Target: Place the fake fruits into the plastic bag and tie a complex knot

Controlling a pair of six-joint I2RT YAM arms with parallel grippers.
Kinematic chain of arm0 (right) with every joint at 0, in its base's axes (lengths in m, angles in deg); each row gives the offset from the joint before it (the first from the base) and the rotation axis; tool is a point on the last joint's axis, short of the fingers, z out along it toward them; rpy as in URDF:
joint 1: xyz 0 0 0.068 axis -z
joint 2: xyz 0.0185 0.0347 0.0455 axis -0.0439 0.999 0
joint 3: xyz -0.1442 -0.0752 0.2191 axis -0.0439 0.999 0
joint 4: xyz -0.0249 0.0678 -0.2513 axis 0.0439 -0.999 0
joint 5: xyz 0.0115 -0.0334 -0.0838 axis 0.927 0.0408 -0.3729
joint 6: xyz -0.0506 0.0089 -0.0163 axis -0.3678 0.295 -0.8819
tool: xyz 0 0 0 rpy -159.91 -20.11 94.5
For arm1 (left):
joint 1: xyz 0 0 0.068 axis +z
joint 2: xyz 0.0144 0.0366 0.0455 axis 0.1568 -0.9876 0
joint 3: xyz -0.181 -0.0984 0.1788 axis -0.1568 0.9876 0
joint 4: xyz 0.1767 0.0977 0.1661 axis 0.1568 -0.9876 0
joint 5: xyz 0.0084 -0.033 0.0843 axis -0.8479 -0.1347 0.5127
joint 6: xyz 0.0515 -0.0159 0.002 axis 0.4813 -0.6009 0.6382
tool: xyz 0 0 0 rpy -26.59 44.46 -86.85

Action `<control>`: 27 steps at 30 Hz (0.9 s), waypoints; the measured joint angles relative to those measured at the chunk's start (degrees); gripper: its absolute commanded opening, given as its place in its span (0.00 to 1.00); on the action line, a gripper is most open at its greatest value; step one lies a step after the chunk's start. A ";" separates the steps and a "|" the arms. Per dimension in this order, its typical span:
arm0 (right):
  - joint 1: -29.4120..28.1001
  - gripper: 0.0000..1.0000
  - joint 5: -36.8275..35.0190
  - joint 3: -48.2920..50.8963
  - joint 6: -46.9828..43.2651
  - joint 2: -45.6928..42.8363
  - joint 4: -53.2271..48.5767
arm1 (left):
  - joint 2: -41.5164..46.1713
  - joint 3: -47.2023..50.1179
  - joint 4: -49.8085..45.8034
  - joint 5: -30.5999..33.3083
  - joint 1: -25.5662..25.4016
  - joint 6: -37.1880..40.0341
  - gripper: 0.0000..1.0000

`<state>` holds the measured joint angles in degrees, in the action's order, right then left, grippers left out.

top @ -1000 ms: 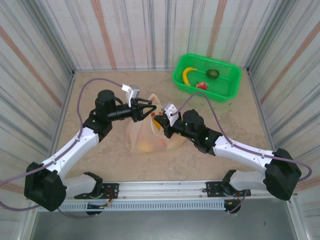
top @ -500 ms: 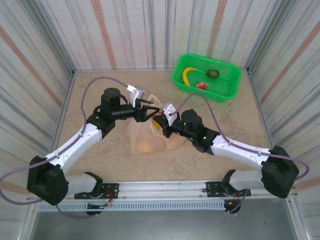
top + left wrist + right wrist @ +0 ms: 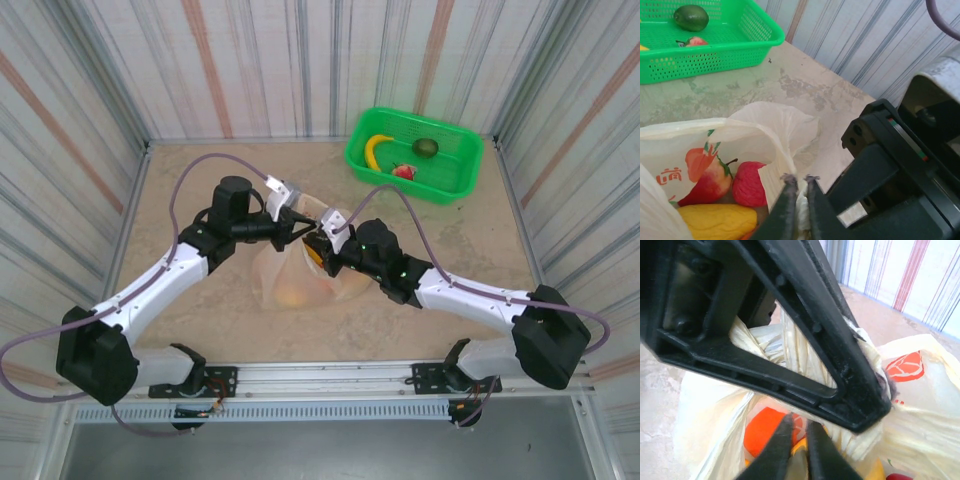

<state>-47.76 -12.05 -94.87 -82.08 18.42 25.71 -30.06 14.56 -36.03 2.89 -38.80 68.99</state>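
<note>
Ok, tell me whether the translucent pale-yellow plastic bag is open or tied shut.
Open: the bag's mouth gapes, with a red fruit and a yellow fruit visible inside.

Plastic bag (image 3: pixel 755 125) — thin, crinkly, translucent; green basket (image 3: pixel 705 57) — glossy perforated plastic; table (image 3: pixel 805 95) matt, mottled.

From my remote screen the left arm (image 3: pixel 150 290) and right arm (image 3: pixel 470 297) wear white shells between bulky black joints; a purple cable (image 3: pixel 188 175) loops off each wrist, the left gripper (image 3: pixel 799 180) and right gripper (image 3: pixel 796 422) are black with thin tapering fingers, and tiny green lights (image 3: pixel 404 268) dot the right forearm
</note>
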 measured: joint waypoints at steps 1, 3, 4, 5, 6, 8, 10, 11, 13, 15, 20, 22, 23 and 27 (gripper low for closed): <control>0.00 0.53 0.42 -0.13 -0.44 -0.07 -0.48 | 0.00 0.00 0.02 0.13 0.02 0.24 0.00; 0.00 0.74 2.01 -0.50 -1.51 -0.76 -2.56 | 0.04 0.00 0.11 0.72 0.02 1.05 0.00; 0.00 0.80 2.86 -0.63 -1.92 -1.51 -3.82 | 0.04 0.00 0.09 0.87 0.02 1.38 0.00; -0.04 0.83 3.37 -0.87 -2.29 -2.56 -5.38 | 0.04 0.00 0.11 1.29 0.02 1.97 0.00; -0.11 0.84 3.87 -1.16 -2.47 -4.15 -7.19 | 0.13 0.00 0.17 1.62 0.00 2.64 0.00; -0.09 0.84 4.66 -1.84 -2.73 -8.37 -10.67 | 0.31 0.00 0.28 2.27 0.00 4.07 0.00; 0.42 0.84 6.34 -3.21 -3.04 -13.68 -13.94 | 0.50 0.00 0.37 2.82 -0.24 5.77 0.00; 1.27 0.83 8.31 -4.22 -3.45 -16.59 -15.65 | 0.59 0.00 0.61 3.10 -0.50 6.93 0.00; 4.76 0.80 12.92 -6.93 -3.58 -20.92 -18.38 | 0.83 0.00 1.07 3.67 -1.36 9.38 0.00; 10.67 0.74 17.94 -10.43 -3.45 -23.08 -20.59 | 1.27 0.00 1.16 4.35 -2.29 11.91 0.00; 17.81 0.70 23.41 -15.45 -7.04 -21.33 -26.97 | 2.89 0.00 1.11 5.11 -3.43 17.55 0.00; 17.94 0.69 24.44 -15.61 -10.62 -18.97 -29.62 | 3.48 0.00 1.07 5.38 -3.65 19.34 0.00; 17.99 0.69 24.92 -15.61 -13.05 -17.09 -30.86 | 3.69 0.00 1.03 5.57 -3.85 20.28 0.00; 18.16 0.73 25.81 -15.76 -23.19 -10.75 -35.30 | 4.15 0.00 0.00 5.84 -4.76 23.37 0.00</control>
<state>-29.60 13.77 -110.63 -105.27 7.67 -9.59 -25.90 14.56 -36.03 8.73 -43.57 92.35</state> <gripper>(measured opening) 0.719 0.049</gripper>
